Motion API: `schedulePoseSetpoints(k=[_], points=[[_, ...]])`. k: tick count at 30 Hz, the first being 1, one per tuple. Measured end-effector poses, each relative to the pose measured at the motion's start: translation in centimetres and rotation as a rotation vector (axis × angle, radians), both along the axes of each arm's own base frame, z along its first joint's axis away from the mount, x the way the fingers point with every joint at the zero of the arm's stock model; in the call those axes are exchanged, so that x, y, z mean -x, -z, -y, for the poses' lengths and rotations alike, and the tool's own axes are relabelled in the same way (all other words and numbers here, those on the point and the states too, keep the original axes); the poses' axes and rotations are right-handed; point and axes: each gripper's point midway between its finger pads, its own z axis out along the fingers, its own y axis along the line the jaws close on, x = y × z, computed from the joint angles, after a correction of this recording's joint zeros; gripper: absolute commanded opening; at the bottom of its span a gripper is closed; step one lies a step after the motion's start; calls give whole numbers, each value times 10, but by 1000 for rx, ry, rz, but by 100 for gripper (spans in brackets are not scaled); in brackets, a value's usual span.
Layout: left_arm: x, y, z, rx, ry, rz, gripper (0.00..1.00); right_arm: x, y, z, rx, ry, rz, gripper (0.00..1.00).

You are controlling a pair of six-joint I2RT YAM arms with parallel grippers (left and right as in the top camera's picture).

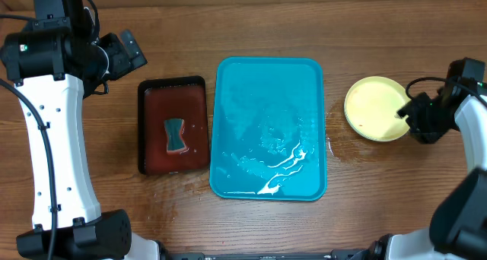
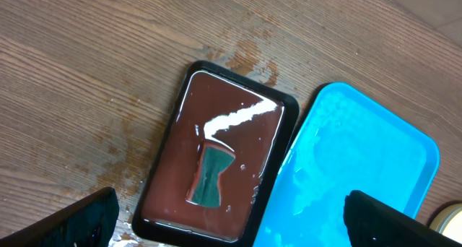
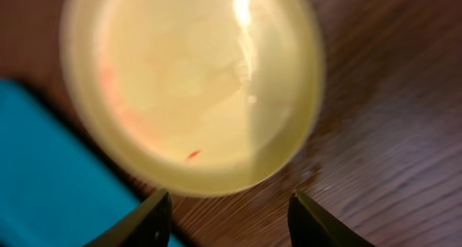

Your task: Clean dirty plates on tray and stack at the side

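One yellow-green plate (image 1: 373,108) lies on the wood to the right of the turquoise tray (image 1: 266,85). It fills the right wrist view (image 3: 191,88), with faint red smears on its pale centre. I cannot tell whether other plates lie under it; no blue-rimmed plate shows. The tray (image 2: 361,167) holds only water streaks. My right gripper (image 1: 412,115) is open and empty over the plate's right edge. My left gripper (image 1: 128,53) is open and empty at the back left, its fingers (image 2: 231,229) spread wide above the black tray.
A small black tray (image 1: 144,123) with brown-red liquid stands left of the turquoise tray and holds a teal sponge (image 1: 176,134), also in the left wrist view (image 2: 209,176). Wet patches mark the wood (image 1: 338,146) between tray and plate.
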Motion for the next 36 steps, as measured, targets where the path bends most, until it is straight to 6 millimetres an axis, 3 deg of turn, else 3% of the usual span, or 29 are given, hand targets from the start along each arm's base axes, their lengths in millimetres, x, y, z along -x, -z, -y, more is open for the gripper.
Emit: schedulePoseSetpoints(k=[2, 3, 4, 8, 10, 13, 16, 20, 24, 28, 31, 34, 36], points=[[0, 0, 0, 0, 0, 0, 100, -7, -31, -29, -22, -124, 121, 55], [0, 0, 0, 0, 0, 0, 100, -8, -49, -45, -28, -192, 186, 61], [0, 0, 0, 0, 0, 0, 100, -9, -70, -65, -28, -269, 261, 100], [0, 0, 0, 0, 0, 0, 100, 13, -151, -145, -36, -562, 535, 100], [0, 0, 0, 0, 0, 0, 100, 35, -177, -180, -66, -678, 627, 100], [0, 0, 0, 0, 0, 0, 100, 62, -195, -214, -117, -800, 688, 100], [0, 0, 0, 0, 0, 0, 100, 76, -196, -232, -143, -871, 689, 100], [0, 0, 0, 0, 0, 0, 100, 78, -195, -230, -108, -882, 690, 100], [0, 0, 0, 0, 0, 0, 100, 82, -210, -217, -9, -915, 779, 100], [0, 0, 0, 0, 0, 0, 100, 91, -236, -191, 177, -885, 946, 100], [0, 0, 0, 0, 0, 0, 100, 102, -248, -161, 337, -781, 1084, 100], [0, 0, 0, 0, 0, 0, 100, 109, -237, -136, 440, -676, 1155, 100], [0, 0, 0, 0, 0, 0, 100, 111, -212, -123, 486, -620, 1159, 100]])
